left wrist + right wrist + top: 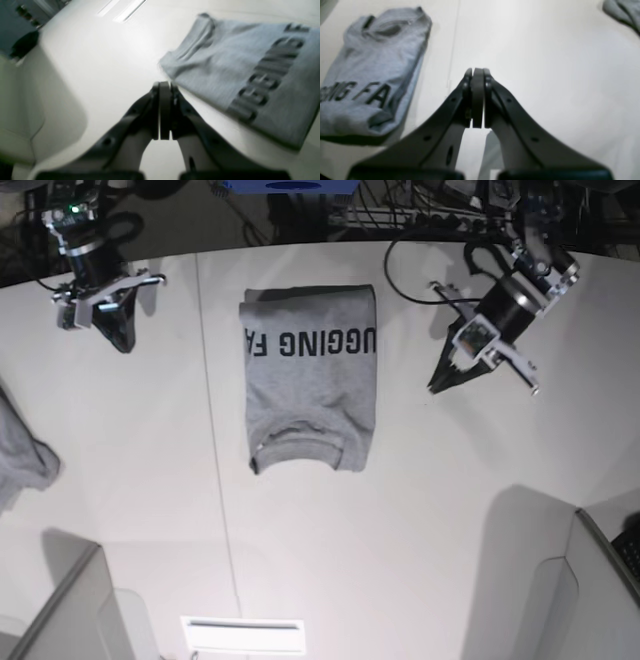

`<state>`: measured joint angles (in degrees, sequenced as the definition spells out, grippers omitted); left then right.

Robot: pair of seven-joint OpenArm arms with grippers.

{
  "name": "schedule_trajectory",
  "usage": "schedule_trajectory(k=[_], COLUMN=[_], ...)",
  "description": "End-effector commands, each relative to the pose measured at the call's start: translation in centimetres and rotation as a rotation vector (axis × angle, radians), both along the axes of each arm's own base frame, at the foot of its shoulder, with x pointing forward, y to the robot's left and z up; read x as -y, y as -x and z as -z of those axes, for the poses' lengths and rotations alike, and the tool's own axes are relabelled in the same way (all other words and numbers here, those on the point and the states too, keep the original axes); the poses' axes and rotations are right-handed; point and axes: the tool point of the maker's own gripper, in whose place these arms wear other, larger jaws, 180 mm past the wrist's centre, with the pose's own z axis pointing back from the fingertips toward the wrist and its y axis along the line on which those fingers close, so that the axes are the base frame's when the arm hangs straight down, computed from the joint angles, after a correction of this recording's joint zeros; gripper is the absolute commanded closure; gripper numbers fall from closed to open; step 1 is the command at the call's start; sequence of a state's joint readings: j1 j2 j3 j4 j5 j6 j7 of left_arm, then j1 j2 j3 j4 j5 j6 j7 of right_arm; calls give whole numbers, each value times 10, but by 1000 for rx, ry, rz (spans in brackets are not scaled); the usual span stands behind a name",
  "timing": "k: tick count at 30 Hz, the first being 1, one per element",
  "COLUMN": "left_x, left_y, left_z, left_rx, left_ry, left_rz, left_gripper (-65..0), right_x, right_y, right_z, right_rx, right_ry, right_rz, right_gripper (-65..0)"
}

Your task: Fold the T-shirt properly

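Note:
The grey T-shirt (310, 375) lies folded into a tall rectangle at the middle of the white table, black lettering across its far end and the ribbed neck at its near end. In the left wrist view the T-shirt (250, 75) lies to the right of my left gripper (164, 86), which is shut and holds nothing. In the right wrist view the T-shirt (370, 75) lies to the left of my right gripper (477, 72), also shut and holding nothing. In the base view my left gripper (437, 387) hangs right of the shirt and my right gripper (122, 342) stands at the far left.
A second grey cloth lump (22, 455) lies at the table's left edge, also seen as a grey cloth (622, 12) in the right wrist view. A table seam (215, 450) runs front to back. Grey partitions (560, 600) stand at the near corners. Cables (420, 225) crowd the far edge.

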<state>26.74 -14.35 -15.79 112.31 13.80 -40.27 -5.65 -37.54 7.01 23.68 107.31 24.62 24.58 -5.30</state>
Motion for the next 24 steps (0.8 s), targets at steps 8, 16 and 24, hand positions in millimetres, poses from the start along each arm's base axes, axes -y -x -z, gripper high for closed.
schedule_trajectory(k=[8,16,24], left_x=[-3,-1,-11], left_y=[43,89,138], left_z=[7,25,26], left_rx=[-82,-175,-200], left_ry=[109,213,347], left_rz=[-16,-17,-42], left_gripper=[0,0,0], right_x=[-16,-2,37], right_y=[32,78,128], right_z=[-1,15,18], right_rx=[-29,-151,-263], right_ry=[-23,-12,56], right_rz=[-116,-56,52], right_gripper=[0,0,0])
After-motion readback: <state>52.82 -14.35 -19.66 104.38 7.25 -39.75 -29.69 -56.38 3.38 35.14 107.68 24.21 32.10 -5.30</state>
